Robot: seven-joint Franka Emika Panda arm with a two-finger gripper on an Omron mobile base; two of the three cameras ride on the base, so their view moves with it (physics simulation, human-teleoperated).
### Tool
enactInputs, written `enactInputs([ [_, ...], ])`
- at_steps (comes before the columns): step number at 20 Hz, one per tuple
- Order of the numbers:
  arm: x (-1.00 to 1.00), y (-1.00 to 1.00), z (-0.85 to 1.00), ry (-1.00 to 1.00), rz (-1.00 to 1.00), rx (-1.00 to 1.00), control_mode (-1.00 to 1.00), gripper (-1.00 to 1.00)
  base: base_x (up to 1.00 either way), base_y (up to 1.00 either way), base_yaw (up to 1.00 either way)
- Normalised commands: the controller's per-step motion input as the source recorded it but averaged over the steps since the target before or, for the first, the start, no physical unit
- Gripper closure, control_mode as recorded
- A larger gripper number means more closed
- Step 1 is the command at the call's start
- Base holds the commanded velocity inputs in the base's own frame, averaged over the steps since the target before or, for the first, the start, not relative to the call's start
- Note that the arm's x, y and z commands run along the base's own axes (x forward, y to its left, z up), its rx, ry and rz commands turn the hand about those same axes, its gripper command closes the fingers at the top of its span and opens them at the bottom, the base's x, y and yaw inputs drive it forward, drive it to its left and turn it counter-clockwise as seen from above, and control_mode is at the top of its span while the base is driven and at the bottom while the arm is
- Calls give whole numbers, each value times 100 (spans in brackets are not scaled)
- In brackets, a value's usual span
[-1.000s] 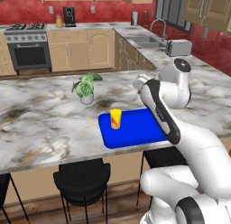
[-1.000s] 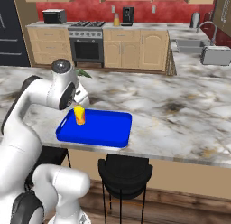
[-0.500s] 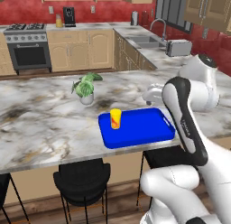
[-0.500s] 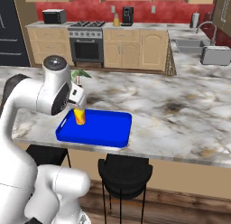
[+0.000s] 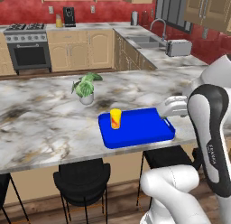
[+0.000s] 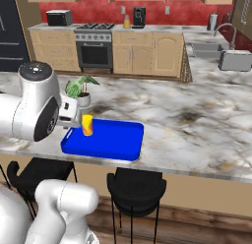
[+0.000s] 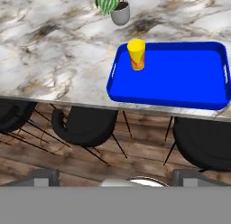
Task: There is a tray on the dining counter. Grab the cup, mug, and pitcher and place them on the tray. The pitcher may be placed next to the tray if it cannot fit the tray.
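One cup, left base view: the yellow cup [image 5: 116,118] with red-orange swirls stands upright on the blue tray [image 5: 140,130], near the tray's far left corner.
Tray, left base view: lies flat on the marble table [image 5: 40,123], close to its near edge, above a black stool [image 5: 82,179].
Potted plant, left base view: a small green plant in a grey pot [image 5: 85,88] stands on the table behind the tray, apart from it.
Arm, left base view: the white arm reaches in from the right; its hand sits over the tray's right end.
Background, left base view: a toaster [image 5: 178,47] beside the sink [image 5: 151,40], a stove [image 5: 27,47] at left.
Cup, right base view: stands in the tray's far left corner, just beside the white hand.
Tray, right base view: near the table's front edge, with a stool below.
Cup, hand view: upright in the tray's upper left part; potted plant beyond it.
Jaws [image 7: 115,180]: spread wide, holding nothing; the two fingertips [image 7: 43,177] show at the bottom, over stools and wooden floor [image 7: 67,160].
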Motion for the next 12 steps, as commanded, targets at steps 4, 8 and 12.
enactInputs([
  [4,-54,0,64,6,0,-3,-100,-100,0,0,0],
  [8,-60,0,46,2,0,-13,-100,-100,0,0,0],
  [12,-65,-2,24,0,0,-19,-100,-100,0,0,0],
])
